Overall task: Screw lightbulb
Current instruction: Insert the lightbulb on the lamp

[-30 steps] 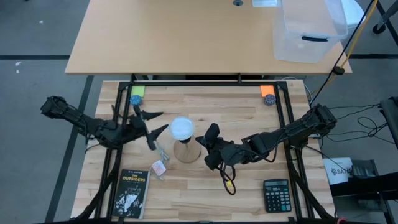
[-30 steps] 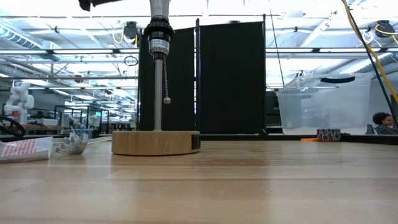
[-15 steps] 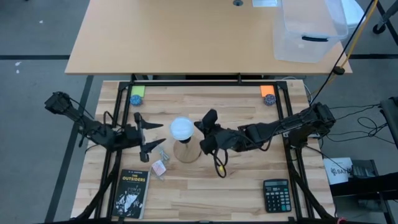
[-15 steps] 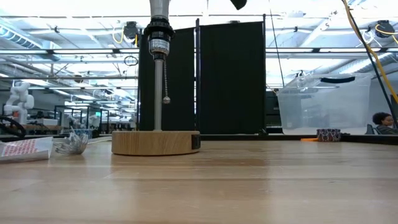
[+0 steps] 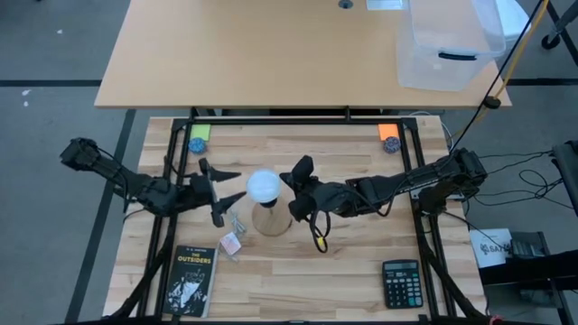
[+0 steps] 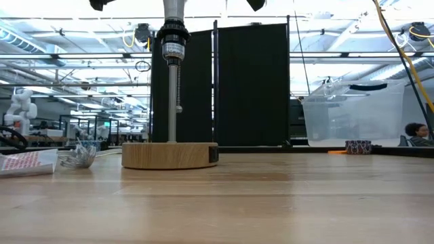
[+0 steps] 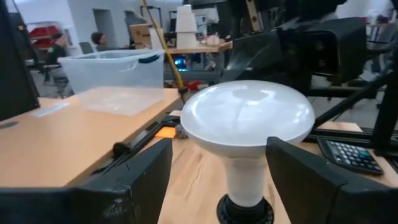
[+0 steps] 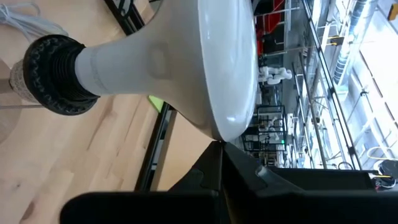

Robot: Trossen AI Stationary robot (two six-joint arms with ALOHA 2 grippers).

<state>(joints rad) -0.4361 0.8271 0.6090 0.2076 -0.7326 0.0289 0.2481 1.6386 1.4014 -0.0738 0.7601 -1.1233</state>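
Lightbulb (image 5: 263,186) sits in the socket (image 7: 244,212) of the stand (image 5: 270,219), tabletop centre. Left gripper (image 5: 226,191) open at its 9 o'clock, right gripper (image 5: 295,185) closed at 3. Risk: off-centre grab tips stand or cross-threads bulb

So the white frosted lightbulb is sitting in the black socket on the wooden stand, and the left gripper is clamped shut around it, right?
Not quite. The white frosted lightbulb does sit in the black socket on the wooden stand, but the left gripper is open, not clamped on it. The left wrist view shows its fingers spread wide to either side of the bulb, clear of the glass.
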